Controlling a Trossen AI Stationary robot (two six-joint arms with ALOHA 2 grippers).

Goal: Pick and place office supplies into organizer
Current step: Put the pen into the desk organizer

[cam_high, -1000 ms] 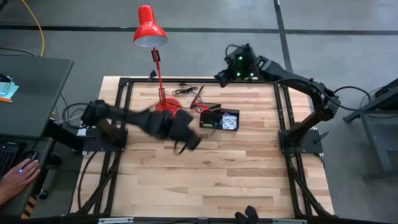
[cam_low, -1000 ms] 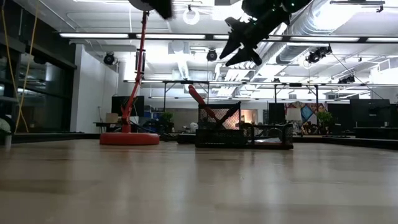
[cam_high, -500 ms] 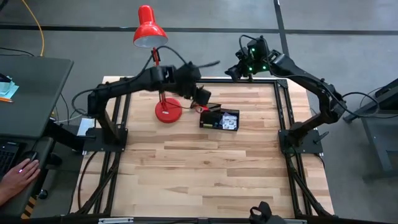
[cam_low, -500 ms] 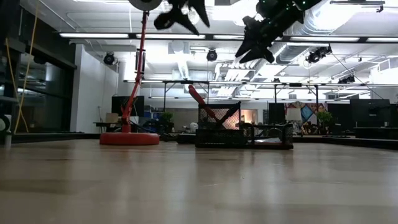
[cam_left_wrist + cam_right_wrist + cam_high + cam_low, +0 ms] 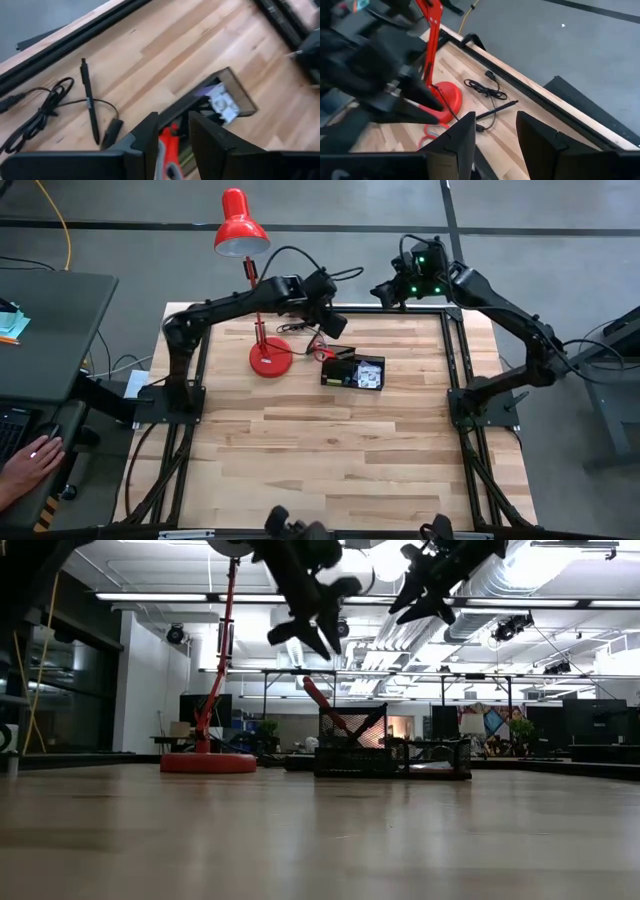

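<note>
Black pen (image 5: 90, 100) lies flat on the wood table (image 5: 330, 450), near the far edge, just beside a coiled dark cable (image 5: 35, 117); it is outside the organizer (image 5: 352, 372). Red-handled scissors (image 5: 169, 145) already stand in the organizer, handles up, w/ pale pads showing in the adjacent compartment.

Left gripper (image 5: 330, 320) hovers above the table between the red lamp (image 5: 262, 300) and the organizer, well clear of the surface. Its fingers (image 5: 150, 135) stand apart w/ a narrow gap; nothing held. Right gripper (image 5: 385, 290) waits high over the far edge, fingers apart, empty.

Step in hand, as judged: approach to the loose pen w/ the left arm.

Recommended procedure:
1. Shift the gripper toward the far edge until centred over the pen's mid-length.
2. Rotate the wrist so the jaws close across the barrel, not along it.
3. Descend vertically; keep clear of the cable and the lamp base (image 5: 268, 358).
4. Close firmly; a thin round barrel will prob. roll if pinched off-centre.
5. Lift high enough to clear the organizer wall before transfer.

Risk: snagging the cable, or brushing the scissor handles on return.
</note>
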